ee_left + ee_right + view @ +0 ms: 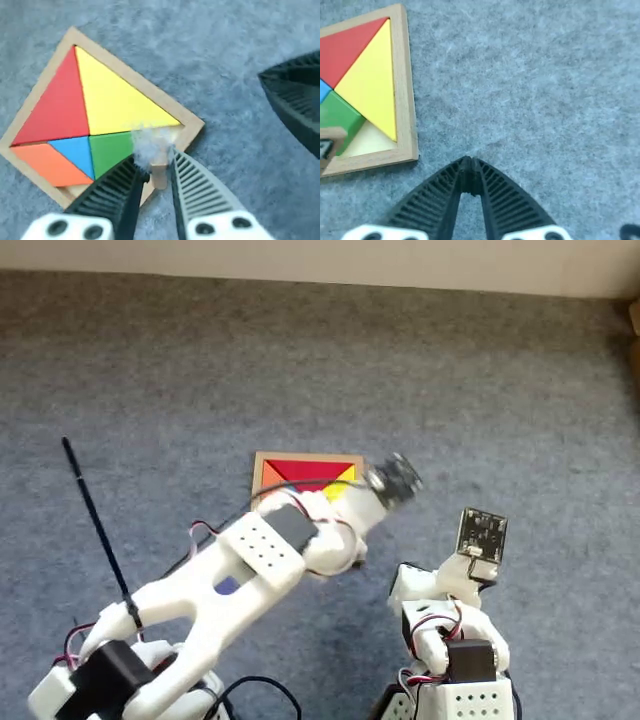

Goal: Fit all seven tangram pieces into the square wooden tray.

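Our left claw (pixel 154 162) pinches a tan piece (pixel 160 177); we should align it over the wooden tray's (pixel 194 129) bare corner before lowering. Right claw (pixel 470 172) is pressed together.

My bench: carpet (pixel 480 370), rod (pixel 92 515), wall (pixel 300 258).
Grey carpet covers the surface; thin black rod slants at frame left; pale wall strip along top edge.

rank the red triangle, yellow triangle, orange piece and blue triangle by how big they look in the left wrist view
1. yellow triangle and red triangle: about alike, too close to rank
2. orange piece
3. blue triangle, the smallest
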Motion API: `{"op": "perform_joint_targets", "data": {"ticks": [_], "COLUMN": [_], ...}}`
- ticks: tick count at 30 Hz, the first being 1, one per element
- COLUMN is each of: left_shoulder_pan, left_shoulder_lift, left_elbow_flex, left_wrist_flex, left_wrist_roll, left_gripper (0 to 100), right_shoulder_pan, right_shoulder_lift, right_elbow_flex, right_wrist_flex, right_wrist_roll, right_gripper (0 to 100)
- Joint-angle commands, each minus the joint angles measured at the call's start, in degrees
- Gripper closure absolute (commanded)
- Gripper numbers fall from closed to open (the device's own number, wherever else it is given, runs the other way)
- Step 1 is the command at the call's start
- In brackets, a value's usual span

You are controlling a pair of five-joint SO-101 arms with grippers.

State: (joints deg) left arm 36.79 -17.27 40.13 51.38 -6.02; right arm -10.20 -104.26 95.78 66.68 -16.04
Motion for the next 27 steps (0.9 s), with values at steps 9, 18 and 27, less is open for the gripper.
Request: {"op": "perform_joint_targets", "data": {"ticks": [9, 18, 27], "left_shoulder_pan": [-3.7, -3.6, -5.1], "left_shoulder_lift": [-2.4, -2.4, -2.3], "left_elbow_flex": [2.7, 14.8, 15.3], "left_wrist_flex": [-10.6, -29.8, -30.0], "left_wrist_roll": [25.1, 43.6, 55.3], "left_gripper": [100, 100, 97], "right_shoulder_pan": [0.7, 0.7, 0.7], "right_shoulder_lift": [-0.8, -0.8, -0.8], "right_elbow_flex": [9.0, 9.0, 9.0], "right_wrist_flex": [-2.1, -2.1, -2.1], "right_wrist_roll": [0.4, 0.4, 0.4], "right_gripper": [99.1, 99.1, 99.1]}}
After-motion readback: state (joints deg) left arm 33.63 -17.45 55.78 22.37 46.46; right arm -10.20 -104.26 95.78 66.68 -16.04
